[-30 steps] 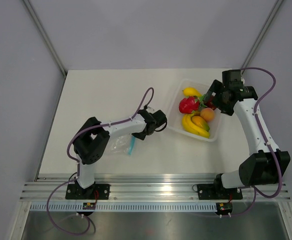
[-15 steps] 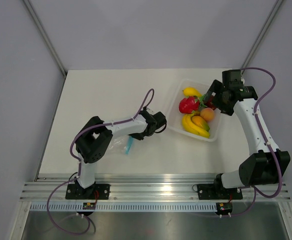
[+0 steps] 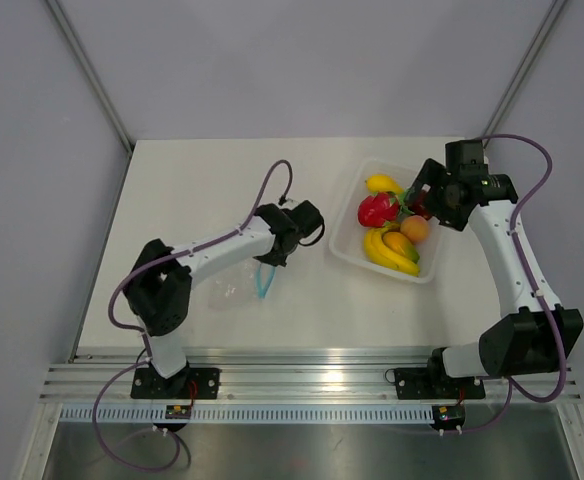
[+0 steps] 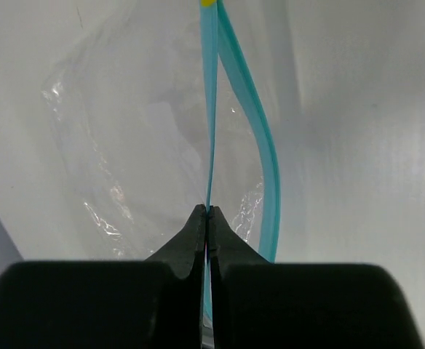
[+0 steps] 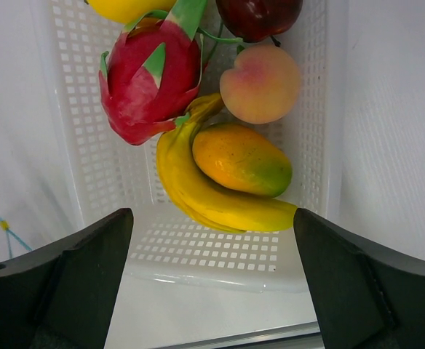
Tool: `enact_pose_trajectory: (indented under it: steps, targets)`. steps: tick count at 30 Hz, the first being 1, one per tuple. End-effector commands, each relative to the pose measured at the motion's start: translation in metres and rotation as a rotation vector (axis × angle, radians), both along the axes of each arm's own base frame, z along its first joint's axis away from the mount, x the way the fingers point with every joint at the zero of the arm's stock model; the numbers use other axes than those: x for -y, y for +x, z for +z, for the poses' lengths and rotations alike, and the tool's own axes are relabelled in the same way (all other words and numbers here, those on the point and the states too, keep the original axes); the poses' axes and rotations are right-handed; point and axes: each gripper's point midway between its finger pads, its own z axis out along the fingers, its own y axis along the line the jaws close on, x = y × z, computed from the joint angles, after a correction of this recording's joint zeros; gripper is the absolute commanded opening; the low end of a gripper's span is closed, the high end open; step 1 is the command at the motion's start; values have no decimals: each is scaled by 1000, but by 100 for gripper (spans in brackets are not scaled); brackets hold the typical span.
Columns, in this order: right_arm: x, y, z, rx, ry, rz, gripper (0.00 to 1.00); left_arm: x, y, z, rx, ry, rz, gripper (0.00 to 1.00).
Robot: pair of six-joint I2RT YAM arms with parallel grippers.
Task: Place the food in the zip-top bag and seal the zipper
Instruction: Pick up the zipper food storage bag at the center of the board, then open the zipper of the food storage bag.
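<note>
Pale grey walls enclose a white counter [image 3: 202, 190]. On its 8 o'clock side, seen from above, lies the zip-top bag [image 3: 230, 287], flat, crinkled and with no food inside. The left fingers [image 4: 193, 249] are clenched on one lip of the zipper [image 4: 209, 109]. The other lip bows away toward 3 o'clock in the wrist view, so the mouth stands a little open.

At the 3 o'clock side of the counter is a white perforated tray [image 5: 81, 167], well apart from the bag. It holds the food: the banana [image 5: 191, 193], the peach [image 5: 260, 83], the lemon [image 3: 381, 184] at its 12 o'clock end, and also a dragon fruit [image 5: 143, 83], a mango [image 5: 241, 163] and a dark red fruit [image 5: 260, 13]. The right fingers [image 5: 74, 276] hang above the tray, released and spread wide, grasping nothing.

I judge that the step in hand is opening the bag, so the task is near its beginning. Next, the right arm should move toward 9 o'clock to the bag and grip its other lip. The left must lift its lip to widen the mouth.
</note>
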Motion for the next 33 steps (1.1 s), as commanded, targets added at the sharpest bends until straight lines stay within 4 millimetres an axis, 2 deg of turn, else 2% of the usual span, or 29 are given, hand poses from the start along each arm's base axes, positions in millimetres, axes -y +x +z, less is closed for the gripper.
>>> enact_pose_trajectory:
  steps: [1,2,4,5,7,8,11,14,18,24,25,31,33]
  targets:
    - [-11,5,38,135,11,46,99,35,15,79,72,-311,-29,0]
    - [-20,5,45,165,37,67,99,46,22,99,85,-381,-29,0]
    - [-37,11,59,212,81,110,99,53,25,110,75,-422,-17,0]
    - [-60,11,58,202,114,170,99,64,29,123,80,-483,-23,0]
    - [-86,11,66,202,138,240,100,77,32,129,81,-542,-26,0]
    - [-113,6,63,181,160,307,99,85,34,134,75,-586,-25,0]
    - [-158,-2,71,190,248,407,98,97,38,138,70,-645,-5,0]
    - [-179,-8,68,177,333,439,94,107,39,144,74,-708,2,0]
    - [-206,-24,52,119,351,510,89,113,40,144,69,-740,5,0]
    - [-227,-31,24,28,349,547,83,113,41,147,71,-784,17,0]
    - [-228,-31,19,17,343,545,77,113,41,146,70,-783,18,0]
    - [-245,-36,-12,-57,303,585,58,112,44,148,80,-787,26,0]
    - [-246,-34,-18,-71,293,591,44,111,45,149,91,-785,27,0]
